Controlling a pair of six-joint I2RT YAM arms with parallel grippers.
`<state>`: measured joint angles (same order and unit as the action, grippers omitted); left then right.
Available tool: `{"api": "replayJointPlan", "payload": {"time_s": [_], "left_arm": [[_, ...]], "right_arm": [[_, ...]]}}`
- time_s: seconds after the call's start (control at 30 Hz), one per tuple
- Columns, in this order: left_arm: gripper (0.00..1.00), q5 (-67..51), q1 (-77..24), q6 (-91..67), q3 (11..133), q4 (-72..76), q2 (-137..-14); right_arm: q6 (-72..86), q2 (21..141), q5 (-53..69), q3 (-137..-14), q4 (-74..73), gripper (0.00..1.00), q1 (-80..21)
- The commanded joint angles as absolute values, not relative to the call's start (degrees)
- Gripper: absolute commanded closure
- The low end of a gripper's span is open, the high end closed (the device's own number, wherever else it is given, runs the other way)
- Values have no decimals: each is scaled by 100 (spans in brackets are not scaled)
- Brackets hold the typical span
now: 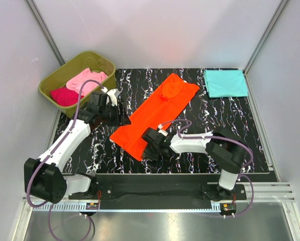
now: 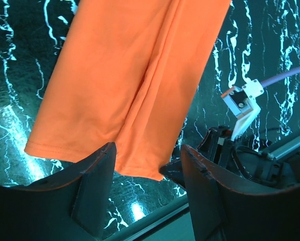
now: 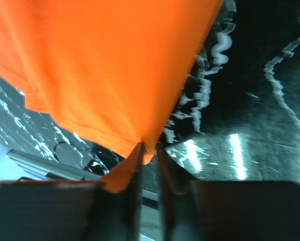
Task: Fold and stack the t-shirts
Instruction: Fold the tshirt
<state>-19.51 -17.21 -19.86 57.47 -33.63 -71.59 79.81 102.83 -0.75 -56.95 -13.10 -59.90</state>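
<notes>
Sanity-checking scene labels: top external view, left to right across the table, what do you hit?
olive-green tub → left gripper → orange t-shirt → teal t-shirt

An olive-green tub sits at the far left corner of a black mat veined with white, with grey walls around

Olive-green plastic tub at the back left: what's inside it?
A crumpled light pink cloth t-shirt and a magenta cloth t-shirt. They cover the tub's floor, so anything beneath is hidden.
</notes>
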Motion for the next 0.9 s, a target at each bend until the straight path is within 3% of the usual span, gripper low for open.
{"api": "replayJointPlan", "payload": {"time_s": [0.0, 0.03, 0.13, 0.4, 0.67, 0.8, 0.87], "left_arm": [[40, -2303, -1705, -1837, 5643, -3129, -7119], [40, -2294, -1705, -1828, 5590, -3155, -7093], [40, -2285, -1705, -1846, 5467, -3225, -6996], [41, -1838, -2600, -2179, 5028, -3226, -7013], [36, -1240, -3365, -2680, 4483, -2840, -7241], [36, -1353, -3586, -2830, 4316, -2514, -7488], [36, -1397, -3709, -2891, 4263, -2338, -7646]], "right_arm": [[8104, 9986, -448, -5486, -1650, 81, -6047], [8069, 9723, -535, -5371, -1739, 92, -6029], [7867, 9144, -554, -4870, -2047, 100, -5994], [7655, 7999, -219, -3386, -2829, 100, -5757], [7603, 6259, -738, -2971, -4113, 98, -5634], [7629, 5871, -695, -2857, -4201, 94, -5520], [7629, 5906, -694, -2909, -4280, 84, -5485]]}}
